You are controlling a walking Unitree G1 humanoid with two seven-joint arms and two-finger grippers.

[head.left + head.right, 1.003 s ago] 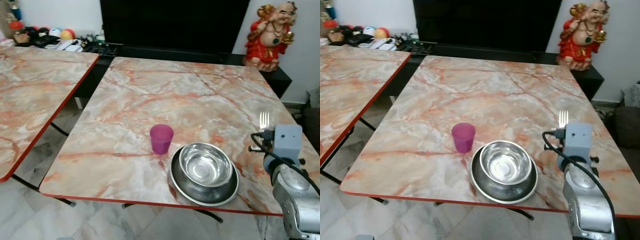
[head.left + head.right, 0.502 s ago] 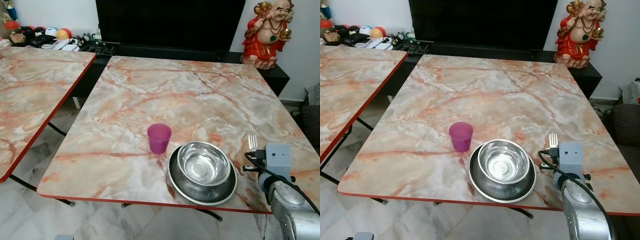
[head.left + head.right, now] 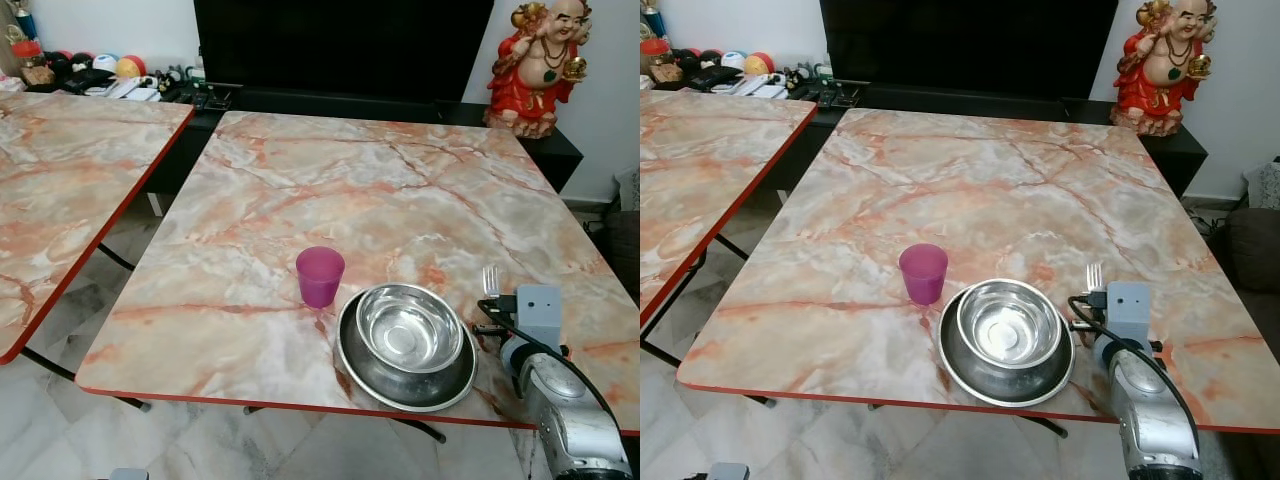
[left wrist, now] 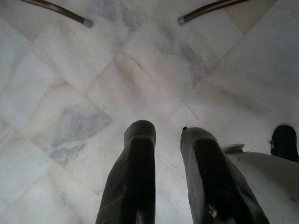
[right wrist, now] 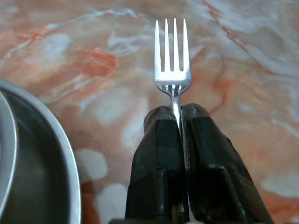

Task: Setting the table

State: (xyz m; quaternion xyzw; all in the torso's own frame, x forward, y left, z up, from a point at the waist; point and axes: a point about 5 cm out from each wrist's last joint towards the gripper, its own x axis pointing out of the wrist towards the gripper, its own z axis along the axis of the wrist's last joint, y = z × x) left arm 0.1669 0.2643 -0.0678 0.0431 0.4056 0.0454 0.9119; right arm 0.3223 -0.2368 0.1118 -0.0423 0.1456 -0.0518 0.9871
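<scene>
Marble-patterned table [image 3: 330,190] bearing purple cup [image 3: 320,276], stacked steel bowls [image 3: 407,343].

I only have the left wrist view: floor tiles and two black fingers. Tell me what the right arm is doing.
Observer: The right gripper is shut on a fork, tines pointing away from it.
Operator: Report where that is.
Observer: Over the marble table, just right of the stacked steel bowls.
Operator: Name anything else set out.
Observer: A purple cup stands upright just left of the bowls.
</scene>
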